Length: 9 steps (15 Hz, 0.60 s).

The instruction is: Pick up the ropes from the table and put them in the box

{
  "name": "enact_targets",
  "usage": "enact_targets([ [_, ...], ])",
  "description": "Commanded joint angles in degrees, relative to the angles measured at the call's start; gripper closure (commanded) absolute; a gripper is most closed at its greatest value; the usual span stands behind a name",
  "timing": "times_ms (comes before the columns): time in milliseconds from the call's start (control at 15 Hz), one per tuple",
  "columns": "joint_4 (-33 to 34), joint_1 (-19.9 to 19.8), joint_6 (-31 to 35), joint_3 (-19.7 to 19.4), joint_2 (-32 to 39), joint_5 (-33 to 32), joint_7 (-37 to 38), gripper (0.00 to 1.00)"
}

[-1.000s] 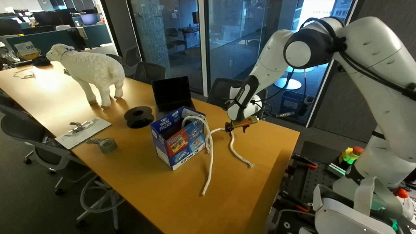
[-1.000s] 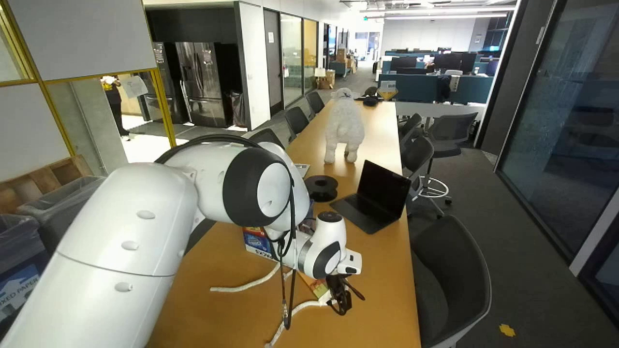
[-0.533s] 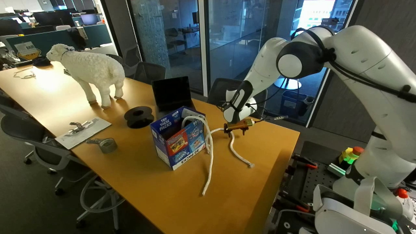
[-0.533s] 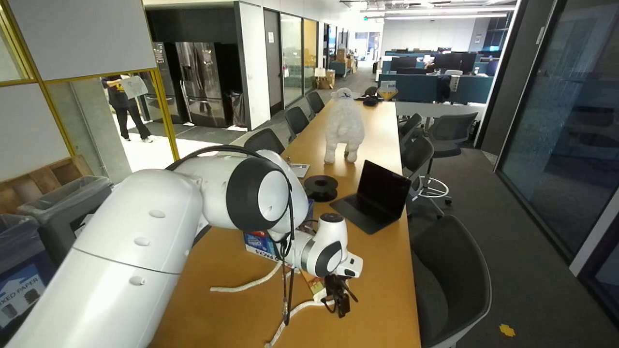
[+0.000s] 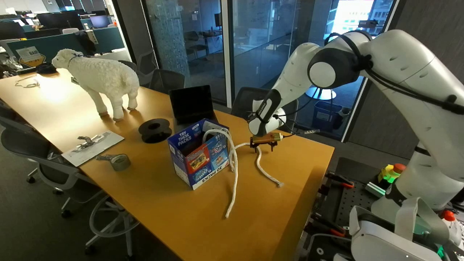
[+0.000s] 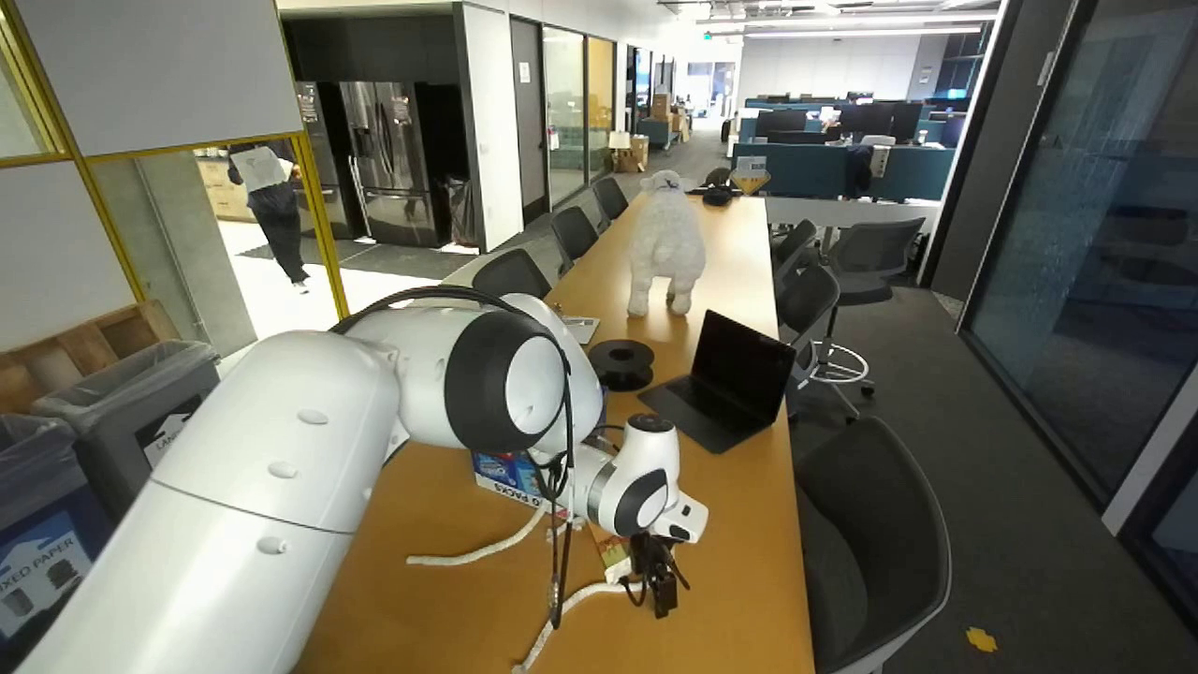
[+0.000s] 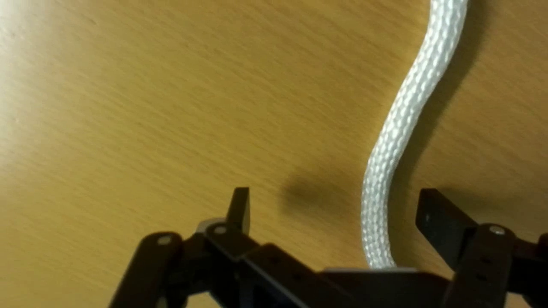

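Note:
The blue printed box stands open on the tan table; in an exterior view the arm partly hides it. One white rope loops out over the box's rim, with its free end on the table. Another white rope lies curved on the table beside the box, under my gripper. In the wrist view my gripper is open just above the table. The rope runs between its fingers, closer to the right finger and apart from both. The gripper base hides the rope's lower part.
A black laptop and a black spool stand behind the box. A tape roll and a clipboard lie near the table's edge. A white toy sheep stands farther along. A chair stands beside the table.
Over the last second my gripper has lowered slightly toward the rope and shifted a little toward the box, with little motion in the last half second. The ropes and box have not moved.

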Motion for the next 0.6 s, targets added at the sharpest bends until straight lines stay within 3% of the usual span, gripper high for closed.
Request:
enact_targets([
  [0,1.8,-2.8,-1.4,2.1,0.2,3.1,-1.3,0.0],
  [400,2.3,-4.9,-1.6,3.7,0.5,5.0,-2.0,0.0],
  [467,2.3,-4.8,-1.5,3.7,0.5,5.0,-1.8,0.25],
  [533,2.2,-4.8,-1.5,3.6,0.5,5.0,-1.8,0.28],
])
